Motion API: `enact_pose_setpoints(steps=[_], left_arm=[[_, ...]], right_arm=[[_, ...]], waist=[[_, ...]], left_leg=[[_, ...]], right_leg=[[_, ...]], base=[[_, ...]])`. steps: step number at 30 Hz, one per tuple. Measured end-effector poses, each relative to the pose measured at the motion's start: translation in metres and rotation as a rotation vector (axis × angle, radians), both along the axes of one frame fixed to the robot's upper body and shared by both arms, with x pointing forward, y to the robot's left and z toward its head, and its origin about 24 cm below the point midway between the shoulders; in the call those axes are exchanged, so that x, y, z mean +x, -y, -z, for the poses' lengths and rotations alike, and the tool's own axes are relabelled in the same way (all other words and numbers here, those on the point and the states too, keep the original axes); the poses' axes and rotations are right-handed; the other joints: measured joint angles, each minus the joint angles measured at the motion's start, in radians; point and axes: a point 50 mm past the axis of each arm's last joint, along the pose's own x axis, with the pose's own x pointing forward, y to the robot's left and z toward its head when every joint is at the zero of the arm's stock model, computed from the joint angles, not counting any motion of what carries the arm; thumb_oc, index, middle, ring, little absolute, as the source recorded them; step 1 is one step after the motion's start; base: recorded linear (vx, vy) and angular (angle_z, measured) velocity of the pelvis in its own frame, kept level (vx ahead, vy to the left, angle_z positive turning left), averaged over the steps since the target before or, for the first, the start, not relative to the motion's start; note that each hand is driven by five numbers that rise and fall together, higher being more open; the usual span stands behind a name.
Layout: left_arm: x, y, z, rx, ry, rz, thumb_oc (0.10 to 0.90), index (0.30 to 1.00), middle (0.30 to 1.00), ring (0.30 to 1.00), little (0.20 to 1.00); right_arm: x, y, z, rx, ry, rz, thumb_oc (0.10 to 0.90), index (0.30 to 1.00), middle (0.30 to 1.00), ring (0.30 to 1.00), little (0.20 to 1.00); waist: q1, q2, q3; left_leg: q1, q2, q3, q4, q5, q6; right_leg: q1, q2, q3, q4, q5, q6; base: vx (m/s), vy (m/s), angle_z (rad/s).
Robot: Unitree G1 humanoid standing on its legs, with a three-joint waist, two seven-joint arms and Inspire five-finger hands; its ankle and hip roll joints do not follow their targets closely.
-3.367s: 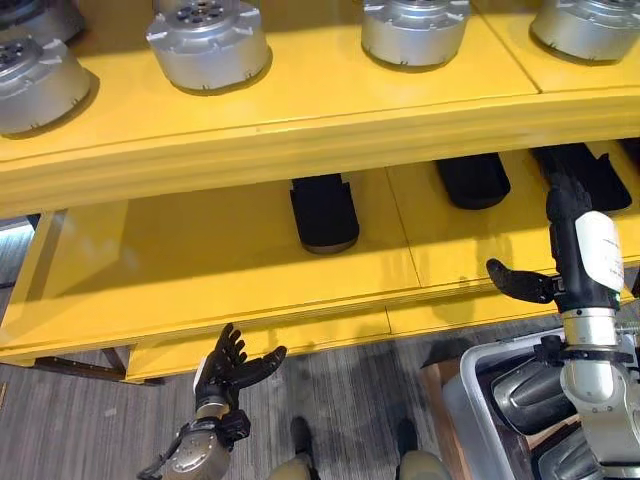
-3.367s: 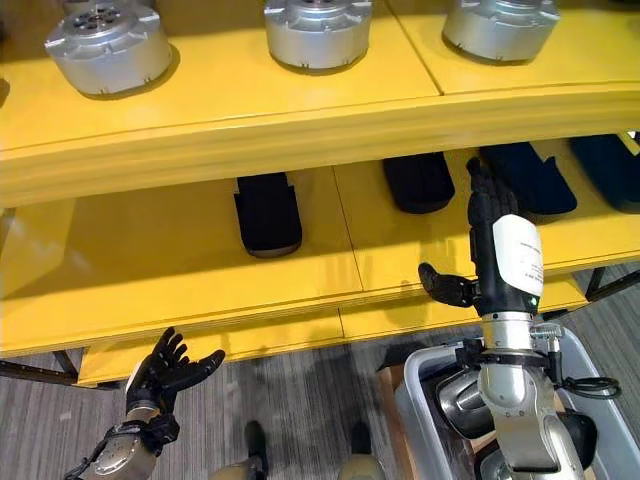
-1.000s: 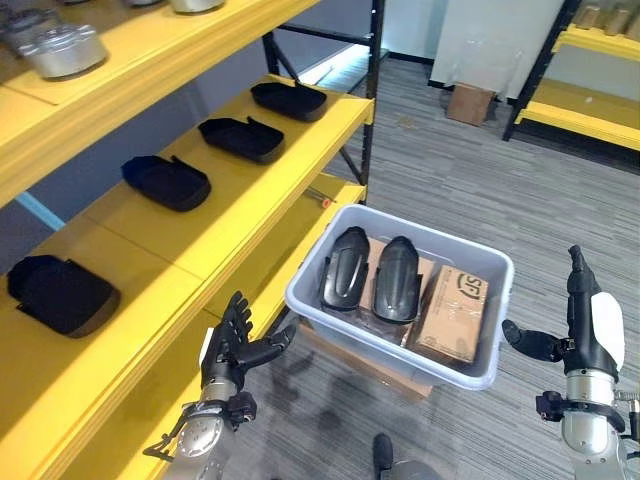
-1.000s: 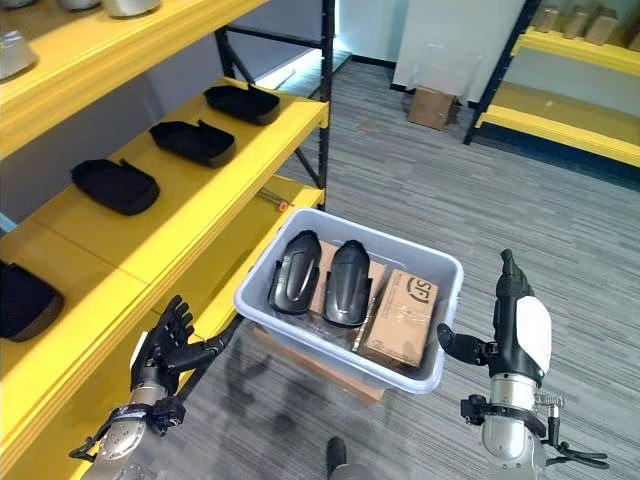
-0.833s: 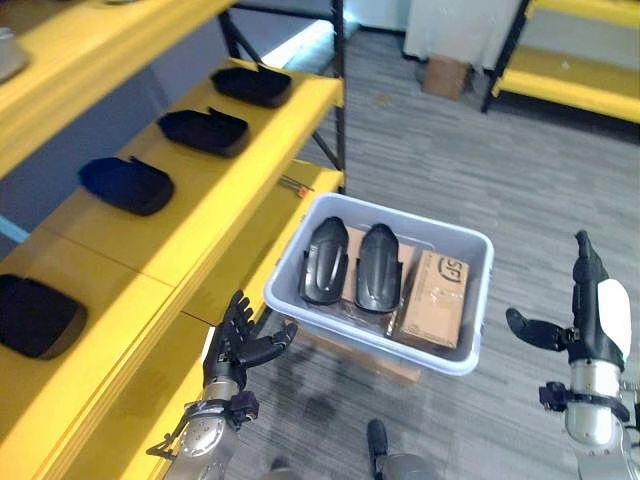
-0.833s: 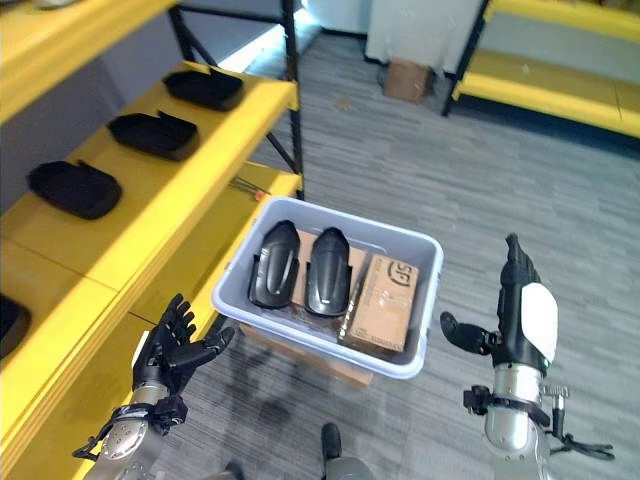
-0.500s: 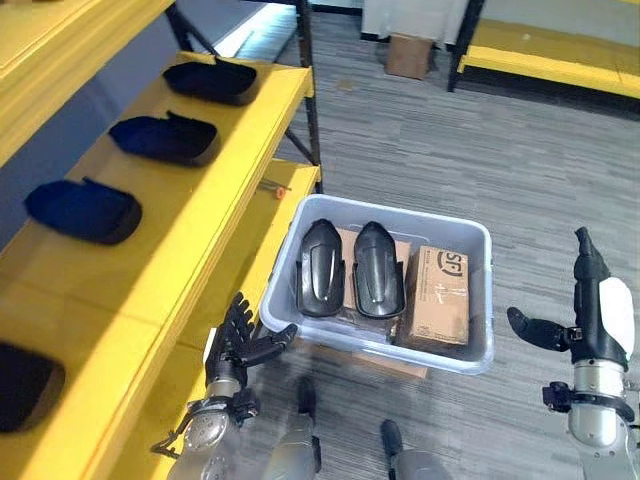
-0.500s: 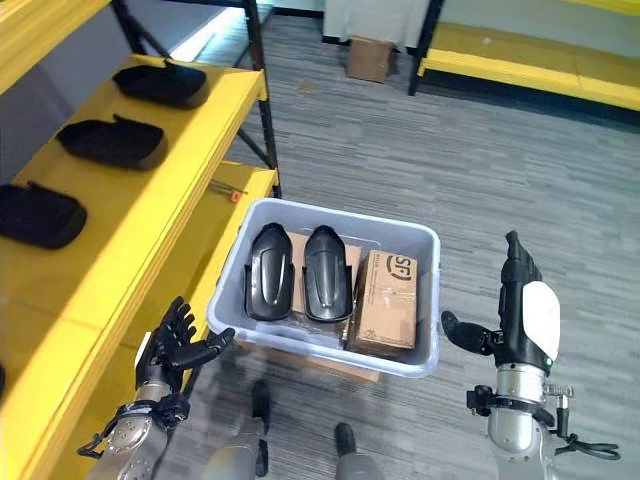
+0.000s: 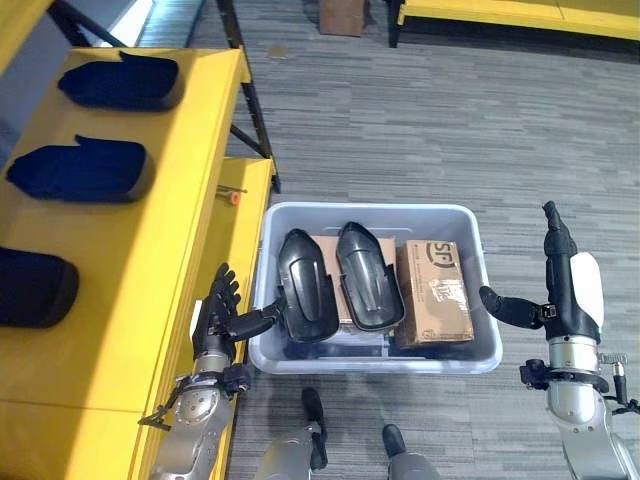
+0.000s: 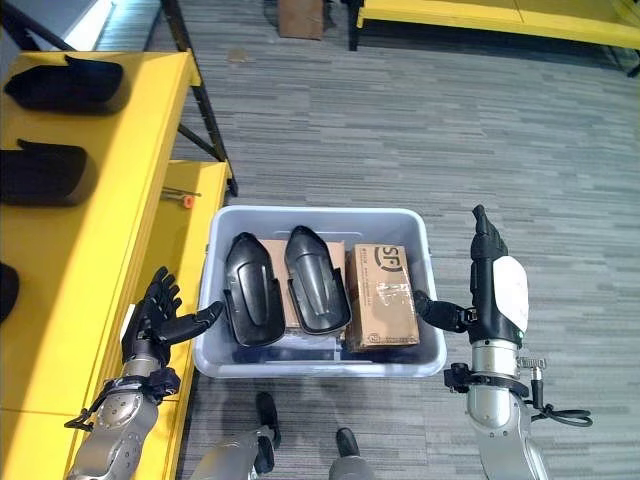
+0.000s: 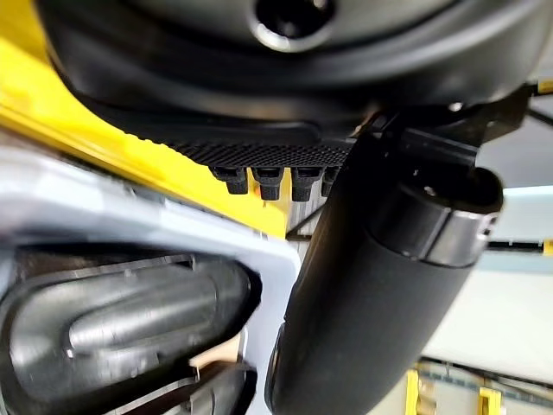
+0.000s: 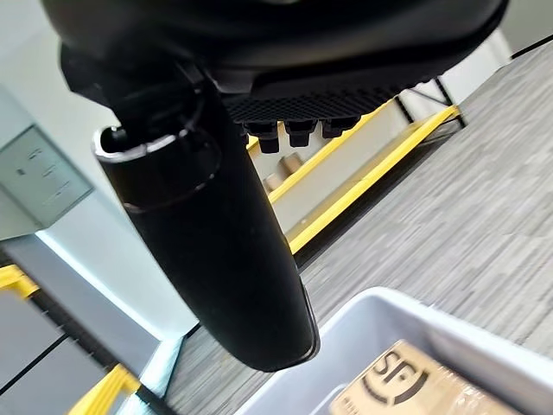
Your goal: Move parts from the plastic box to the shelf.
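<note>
We see two black parts [image 9: 340,285] lying side by side in the grey plastic box [image 9: 470,355], toward its shelf-side wall, a cardboard box [image 9: 434,291] beside them. Our left hand [image 9: 215,318], fingers spread, hovers between the yellow shelf [image 9: 130,290] and the box; our right hand [image 9: 565,300], fingers straight, holds nothing beyond the opposite wall.
</note>
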Motion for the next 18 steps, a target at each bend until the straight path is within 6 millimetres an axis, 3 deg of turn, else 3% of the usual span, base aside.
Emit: enact_pose_setpoints(steps=[6,8,9,10,11,12,13,15,17,18], left_arm=[[0.005,0.008,-0.005,0.013,0.017,0.049,0.900,1.000,1.000,1.000,1.000],[0.005,0.006,-0.006,0.024,0.017,0.052,0.900,1.000,1.000,1.000,1.000],[0.003,0.002,-0.006,0.041,0.013,0.049,0.900,1.000,1.000,1.000,1.000],[0.002,-0.004,-0.007,0.076,0.004,0.053,0.900,1.000,1.000,1.000,1.000],[0.000,-0.008,-0.006,0.086,-0.004,0.045,0.900,1.000,1.000,1.000,1.000],[0.000,-0.009,-0.007,0.086,-0.003,0.041,0.900,1.000,1.000,1.000,1.000],[0.001,-0.014,-0.008,0.090,0.000,0.021,0.900,1.000,1.000,1.000,1.000],[0.003,-0.015,-0.007,0.085,0.001,0.010,0.900,1.000,1.000,1.000,1.000],[0.006,-0.012,-0.011,0.084,0.018,0.029,0.900,1.000,1.000,1.000,1.000],[0.006,-0.009,-0.012,0.079,0.031,0.038,0.900,1.000,1.000,1.000,1.000]], right_arm=[[0.001,0.000,0.000,0.001,-0.004,0.004,0.900,1.000,1.000,1.000,1.000],[0.008,-0.003,-0.006,-0.008,0.012,-0.024,0.900,1.000,1.000,1.000,1.000],[0.013,-0.008,-0.010,-0.011,0.023,-0.046,0.900,1.000,1.000,1.000,1.000],[0.021,-0.016,-0.017,-0.025,0.048,-0.091,0.900,1.000,1.000,1.000,1.000],[0.029,-0.024,-0.025,-0.049,0.075,-0.136,0.900,1.000,1.000,1.000,1.000],[0.031,-0.027,-0.027,-0.055,0.080,-0.148,0.900,1.000,1.000,1.000,1.000],[0.039,-0.039,-0.034,-0.067,0.103,-0.207,0.900,1.000,1.000,1.000,1.000],[0.042,-0.049,-0.035,-0.082,0.106,-0.256,0.900,1.000,1.000,1.000,1.000],[0.039,-0.049,-0.025,-0.119,0.042,-0.280,0.900,1.000,1.000,1.000,1.000],[0.037,-0.048,-0.022,-0.144,0.020,-0.280,0.900,1.000,1.000,1.000,1.000]], waist=[[-0.012,0.002,-0.004],[-0.007,0.004,-0.007],[0.006,0.006,-0.007],[0.025,0.007,-0.008],[0.024,0.007,-0.009],[0.025,0.008,-0.009],[0.029,0.012,-0.006],[0.036,0.009,0.000],[0.024,-0.024,0.004],[0.009,-0.023,0.005]], left_leg=[[-0.031,0.012,0.006,0.000,-0.003,-0.005],[-0.033,0.032,0.040,-0.005,-0.003,-0.005],[-0.037,0.052,0.063,-0.011,0.000,-0.004],[-0.036,0.081,0.104,-0.017,0.002,-0.004],[-0.036,0.085,0.133,-0.011,-0.002,0.000],[-0.035,0.087,0.144,-0.011,-0.003,0.000],[-0.036,0.104,0.175,-0.006,-0.008,-0.004],[-0.023,0.122,0.198,-0.005,-0.002,-0.025],[-0.002,0.114,0.161,0.010,0.000,-0.068],[-0.007,0.122,0.123,0.017,-0.001,-0.095]], right_leg=[[-0.052,0.013,0.001,0.016,0.009,0.000],[-0.103,0.029,-0.018,0.058,0.022,0.006],[-0.128,0.039,-0.062,0.076,0.036,0.010],[-0.164,0.038,-0.195,0.079,0.051,-0.013],[-0.172,-0.011,-0.334,0.046,0.059,-0.035],[-0.175,-0.026,-0.352,0.037,0.065,-0.033],[-0.210,-0.074,-0.395,0.001,0.100,-0.012],[-0.234,-0.117,-0.425,-0.063,0.158,0.024],[-0.196,-0.138,-0.417,-0.084,0.220,0.027],[-0.190,-0.123,-0.403,-0.074,0.281,0.057]], base=[[0.05,0.099,-0.11],[-0.10,0.044,-0.48],[0.00,-0.021,-1.03],[0.00,-0.038,-1.19],[-0.02,-0.073,-1.01],[-0.06,-0.127,-0.95],[-0.05,-0.189,-0.88],[-0.01,-0.225,-0.52],[-0.01,-0.198,0.49],[-0.03,-0.226,0.64]])
